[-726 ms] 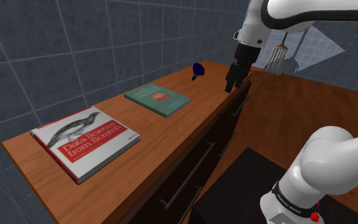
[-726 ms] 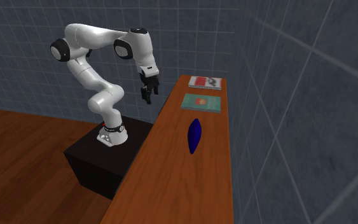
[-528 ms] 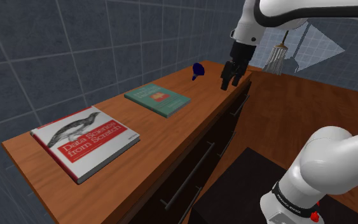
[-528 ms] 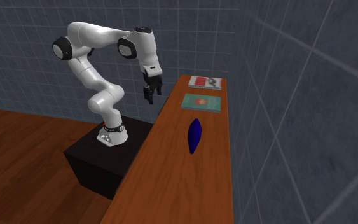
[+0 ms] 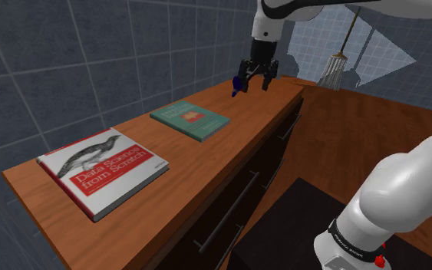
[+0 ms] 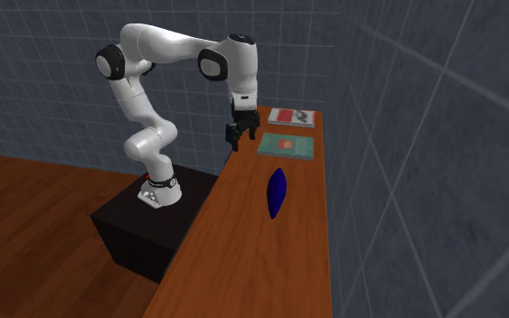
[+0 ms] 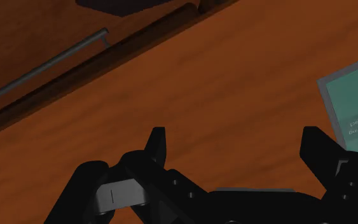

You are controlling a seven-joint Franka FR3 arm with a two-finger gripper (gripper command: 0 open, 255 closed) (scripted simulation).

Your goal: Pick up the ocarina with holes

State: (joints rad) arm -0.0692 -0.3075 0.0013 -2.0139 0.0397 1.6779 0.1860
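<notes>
The ocarina [image 6: 278,191] is a dark blue, pointed oval shape standing on edge on the wooden cabinet top [image 6: 243,244]. In the shoulder view the ocarina [image 5: 235,91] shows at the far end of the top, partly behind one finger. My black gripper [image 6: 240,132] hangs open above the front edge of the top, between the ocarina and the teal book [image 6: 287,144], and touches neither. The wrist view looks down on bare wood, and the gripper [image 7: 238,149] has nothing between its spread fingers. In the shoulder view the gripper [image 5: 252,83] points downward.
A teal book [image 5: 189,120] lies mid-top and a red and white book [image 5: 103,170] lies at the near end. The teal book's corner [image 7: 355,108] is beside one finger. Drawer fronts with a bar handle [image 7: 44,67] drop below the top's edge. The black stand [image 6: 144,226] sits on the wooden floor.
The arm has swung from beside the cabinet's front edge to over its top, nearer the ocarina. The fingers have stayed open. The ocarina and books have not moved.
</notes>
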